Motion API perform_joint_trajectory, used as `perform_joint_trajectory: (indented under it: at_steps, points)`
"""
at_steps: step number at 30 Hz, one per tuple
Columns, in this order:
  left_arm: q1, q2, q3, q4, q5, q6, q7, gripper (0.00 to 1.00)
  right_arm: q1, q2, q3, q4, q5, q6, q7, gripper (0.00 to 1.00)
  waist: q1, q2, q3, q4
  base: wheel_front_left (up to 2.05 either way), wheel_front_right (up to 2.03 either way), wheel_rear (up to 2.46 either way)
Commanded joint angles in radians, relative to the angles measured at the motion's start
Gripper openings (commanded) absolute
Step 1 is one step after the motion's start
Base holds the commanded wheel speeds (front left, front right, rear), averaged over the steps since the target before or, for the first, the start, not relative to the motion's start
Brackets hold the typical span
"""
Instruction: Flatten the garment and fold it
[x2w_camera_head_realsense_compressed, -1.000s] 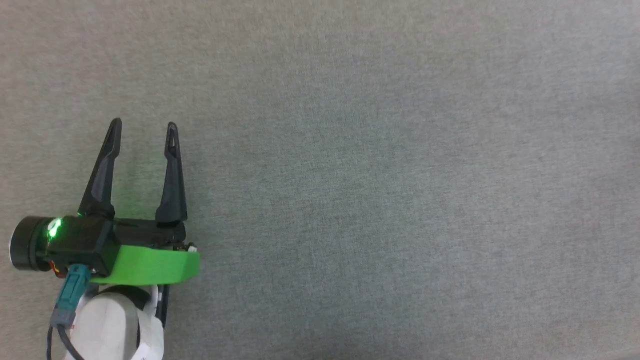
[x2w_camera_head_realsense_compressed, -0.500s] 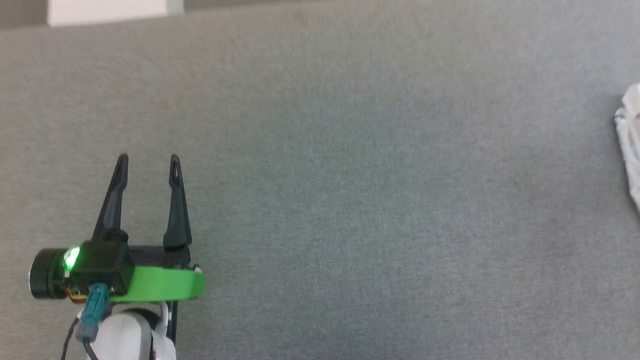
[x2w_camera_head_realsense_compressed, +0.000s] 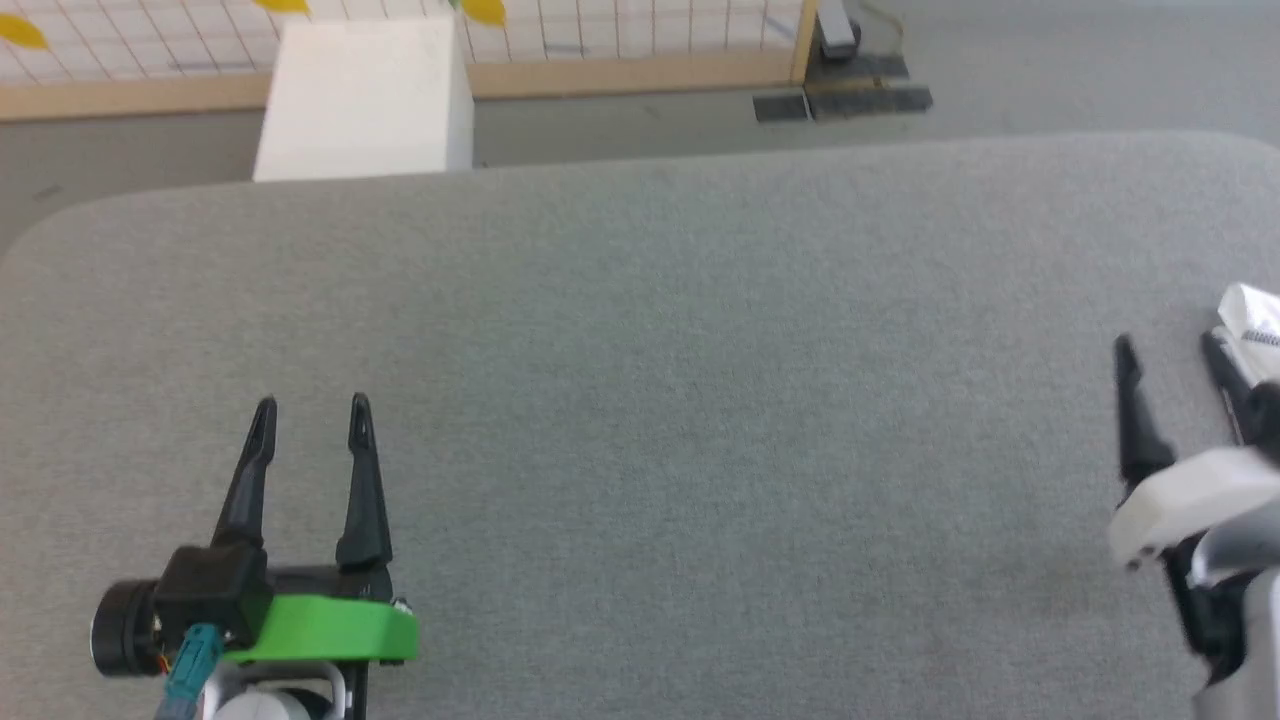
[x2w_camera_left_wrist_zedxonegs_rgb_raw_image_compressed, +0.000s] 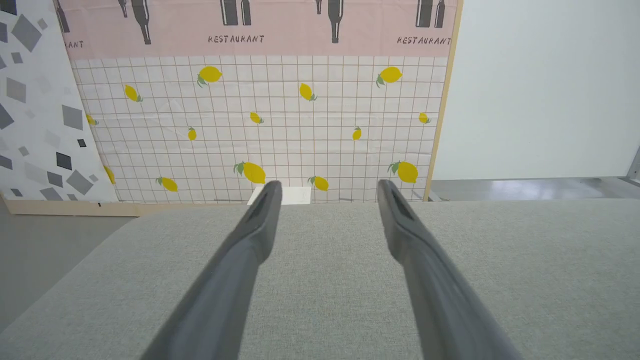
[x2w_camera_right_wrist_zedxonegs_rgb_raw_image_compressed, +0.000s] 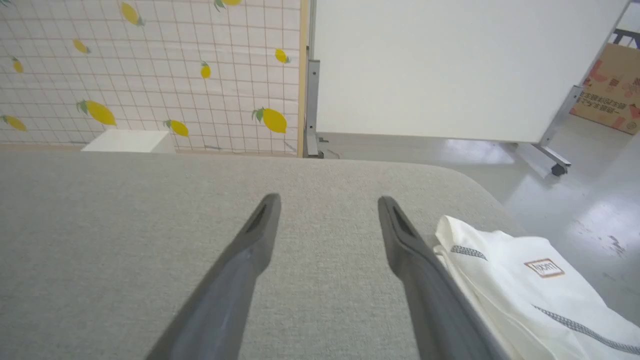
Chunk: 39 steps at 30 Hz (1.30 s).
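Head camera has tipped up over the last second, so the picture has shifted, not the things. It now takes in the far rounded edge of the grey fabric-covered worktop, a rigid white box beyond it, and the right claw.

Both claws stand wide and hold nothing. The left claw hovers over bare worktop, well apart from the work.

The white soft T-shirt with dark zigzag seam stitching lies folded at the worktop's right edge, just beside the right claw's outer finger. Whether they touch I cannot tell.

The step in hand looks like the drawing back after the fold. To do it well, the right claw should leave the folded shirt alone and draw back to rest. The cloth should stay where it lies, while the left claw draws back to rest too.
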Motion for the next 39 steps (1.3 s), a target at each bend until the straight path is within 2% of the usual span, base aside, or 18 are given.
perform_joint_trajectory:
  at_steps: [1,5,9,19,35,36,39]
  points:
    - [0.019,-0.006,0.009,0.006,-0.015,-0.006,-0.004,1.0,0.035,0.03,0.0,-0.035,-0.01,-0.002,-0.005,1.0,0.0001,0.0,-0.059,0.035,0.0,0.0,0.0]
    - [0.044,-0.02,0.022,0.002,-0.04,-0.016,-0.004,1.0,0.11,0.091,0.006,-0.107,-0.023,-0.002,-0.01,1.0,0.0001,0.0,-0.088,0.042,0.0,0.0,0.0]
    - [0.071,-0.026,0.02,0.017,-0.033,-0.022,-0.004,1.0,0.174,0.117,0.02,-0.142,-0.031,-0.002,-0.025,1.0,0.0001,0.0,-0.111,0.046,0.0,0.0,0.0]
    - [0.122,-0.031,-0.008,0.073,0.013,-0.027,-0.004,1.0,0.27,0.123,0.045,-0.1,-0.049,-0.002,-0.107,1.0,0.0001,0.0,-0.158,0.039,0.0,0.0,0.0]
    - [0.113,-0.044,-0.026,0.109,0.025,-0.035,-0.004,1.0,0.217,0.123,0.03,-0.022,-0.062,-0.002,-0.169,1.0,0.0001,0.0,-0.141,0.026,0.0,0.0,0.0]
    - [0.117,-0.039,-0.028,0.112,0.01,-0.033,-0.001,0.0,0.229,0.122,0.03,-0.023,-0.059,0.0,-0.165,0.0,0.0001,0.0,-0.141,0.026,0.0,0.0,0.0]
    - [0.117,-0.039,-0.03,0.113,0.006,-0.034,0.001,0.0,0.229,0.121,0.031,-0.023,-0.059,0.0,-0.164,0.0,0.0001,0.0,-0.14,0.026,0.0,0.0,0.0]
